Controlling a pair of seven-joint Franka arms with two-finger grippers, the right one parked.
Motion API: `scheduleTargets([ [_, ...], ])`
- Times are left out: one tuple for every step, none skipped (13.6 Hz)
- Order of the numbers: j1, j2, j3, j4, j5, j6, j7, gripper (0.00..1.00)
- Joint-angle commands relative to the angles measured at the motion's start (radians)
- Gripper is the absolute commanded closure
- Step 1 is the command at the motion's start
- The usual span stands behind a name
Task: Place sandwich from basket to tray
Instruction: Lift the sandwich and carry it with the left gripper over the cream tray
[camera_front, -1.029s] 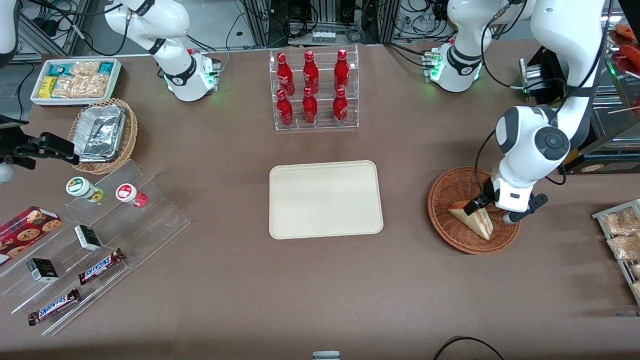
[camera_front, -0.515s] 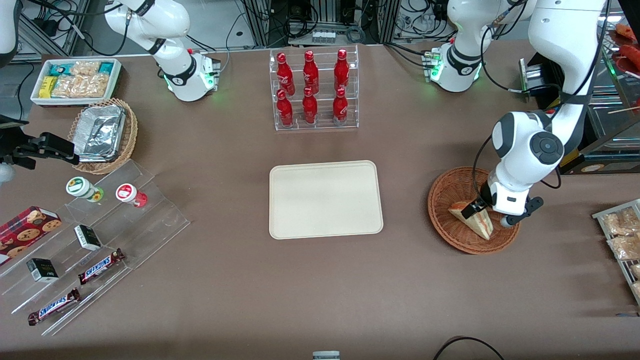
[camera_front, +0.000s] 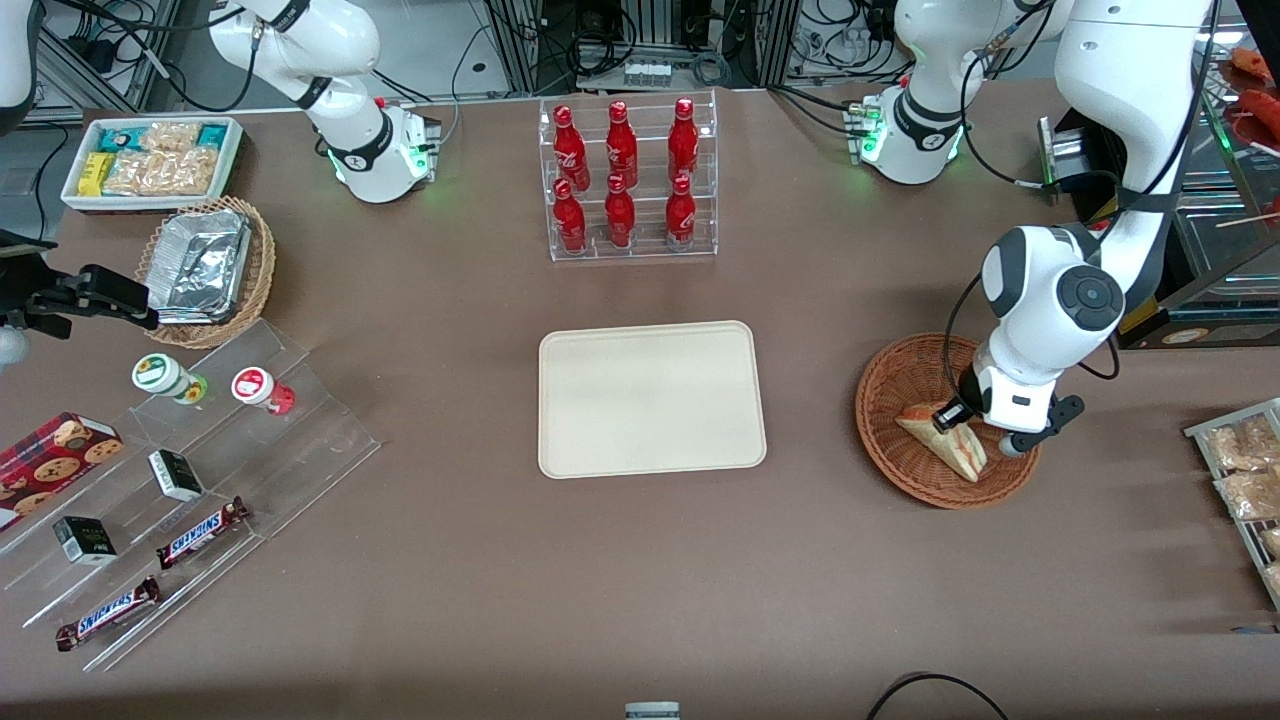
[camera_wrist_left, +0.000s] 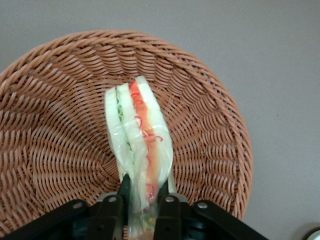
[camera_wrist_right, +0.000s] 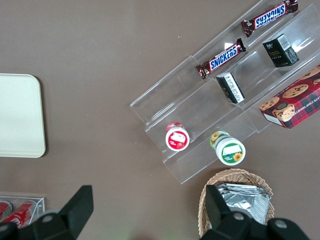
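**Pincer clamps sandwich inside wicker basket**

Nearest the front camera, the brown table (camera_front: 600, 580) lies bare along its edge. Farther in, toward the working arm's end, the reddish-brown basket (camera_front: 885, 395) holds the sandwich (camera_front: 950, 445), a pale wedge with orange-red and green layers standing on edge. The pincer (camera_front: 950, 418) reaches down into the basket with its black fingers (camera_wrist_left: 115, 210) pressed against both faces of the sandwich (camera_wrist_left: 137, 135), close to one end of the wedge. Above it, the working arm's white wrist bends steeply downward over the basket's rim. The cream tray (camera_front: 560, 440) sits well apart, at the table's middle. Farther still stands a clear rack of red bottles (camera_front: 625, 180).
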Motion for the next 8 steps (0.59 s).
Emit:
scheduleTargets([
  [0.003,-0.04,-0.007,0.045,0.067,-0.088,-0.008,1.0],
  [0.001,-0.049,-0.013,0.086,0.098,-0.168,-0.01,1.0],
  [-0.004,-0.055,-0.021,0.132,0.11,-0.246,-0.011,1.0],
  [-0.004,-0.058,-0.05,0.181,0.112,-0.321,-0.01,1.0],
  [-0.004,-0.061,-0.082,0.236,0.114,-0.392,-0.011,1.0],
  [-0.004,-0.06,-0.107,0.289,0.114,-0.458,-0.011,1.0],
  [-0.004,-0.057,-0.14,0.341,0.114,-0.518,-0.011,1.0],
  [-0.005,-0.052,-0.171,0.385,0.114,-0.569,-0.011,1.0],
])
